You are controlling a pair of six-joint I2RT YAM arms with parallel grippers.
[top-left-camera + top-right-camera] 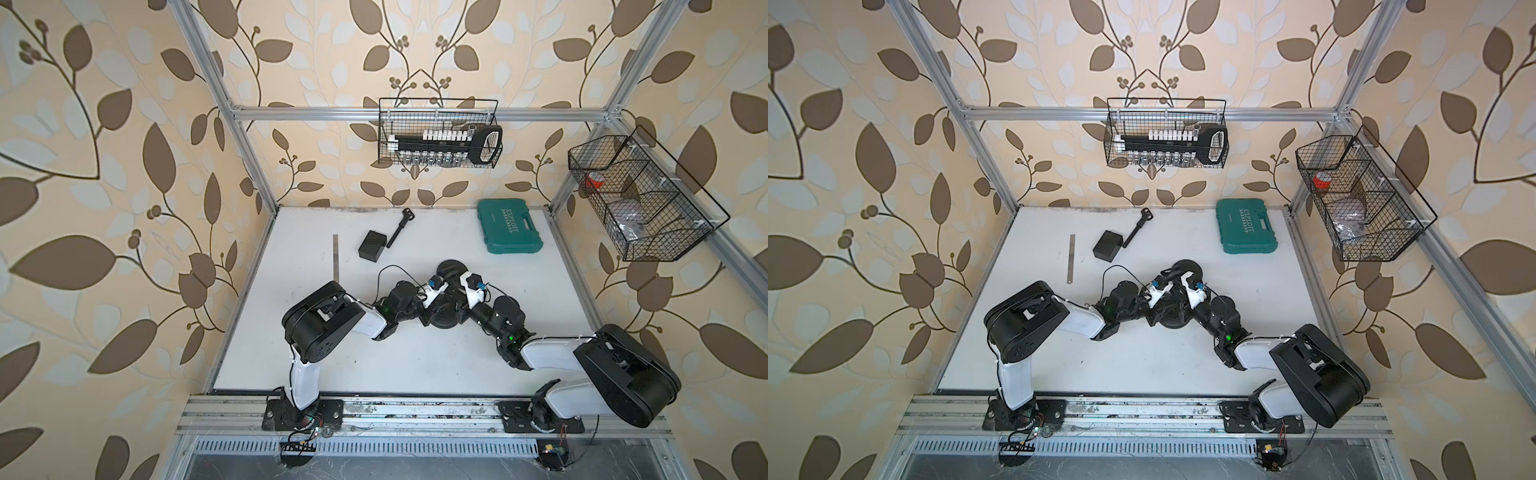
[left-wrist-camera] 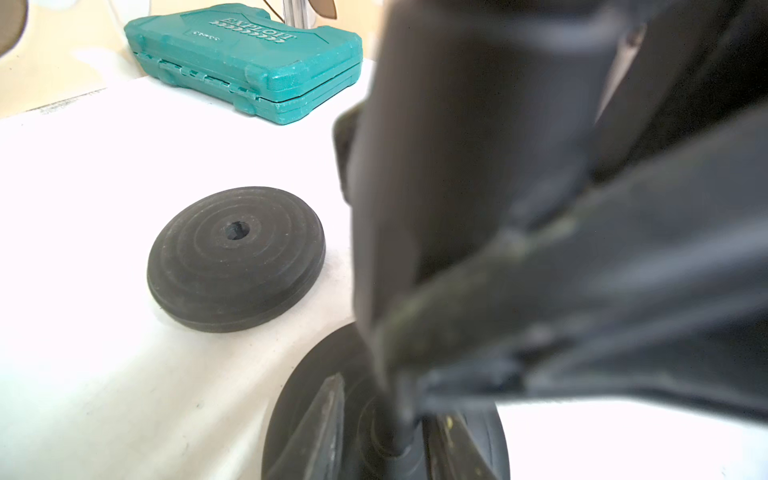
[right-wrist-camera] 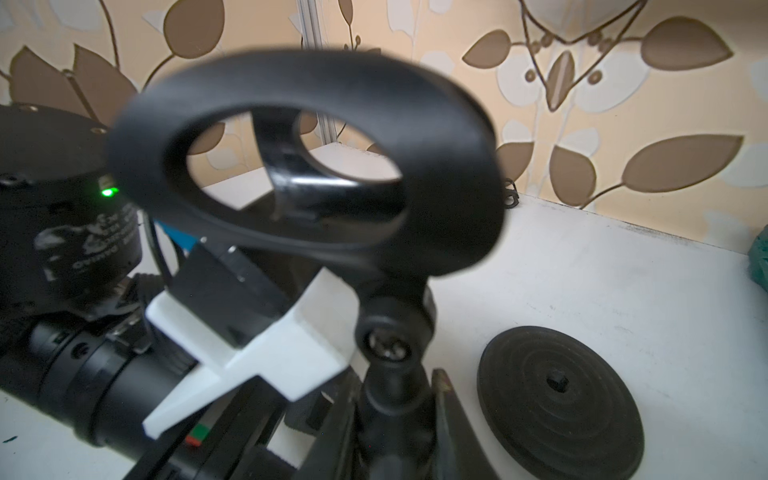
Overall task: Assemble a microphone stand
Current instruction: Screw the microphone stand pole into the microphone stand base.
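Left arm, right arm: black rounded joint housings, white link shells; behind left tool, white camera bracket, green status light, looping black cable.

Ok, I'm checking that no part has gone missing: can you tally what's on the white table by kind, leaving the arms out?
Round black bases: 2
Mic clip, standing on one base: 1
Black rod: 1
Black box: 1
Metal ruler: 1
Green case: 1
Total: 7
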